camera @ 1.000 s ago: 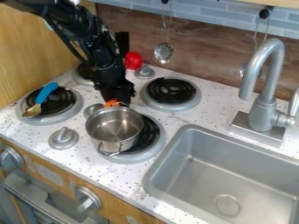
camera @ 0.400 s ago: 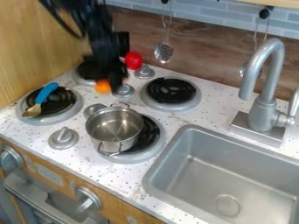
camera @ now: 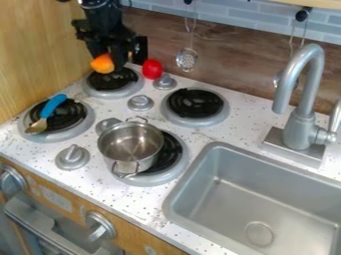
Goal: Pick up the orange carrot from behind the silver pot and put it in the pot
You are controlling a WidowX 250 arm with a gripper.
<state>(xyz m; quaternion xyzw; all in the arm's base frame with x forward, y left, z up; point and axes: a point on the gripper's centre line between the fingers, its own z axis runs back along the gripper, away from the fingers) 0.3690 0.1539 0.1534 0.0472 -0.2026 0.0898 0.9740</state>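
Orange toy (camera: 102, 63) is held between the fingers of my gripper (camera: 110, 61), over the burner (camera: 117, 81) below it, so I should grip firmly and move gently, avoiding the red toy (camera: 152, 69) beside.

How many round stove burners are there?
4. One is under the blue-handled spoon, one under the silver pot, one at the back left below the hand with the orange toy, and one at the back right.
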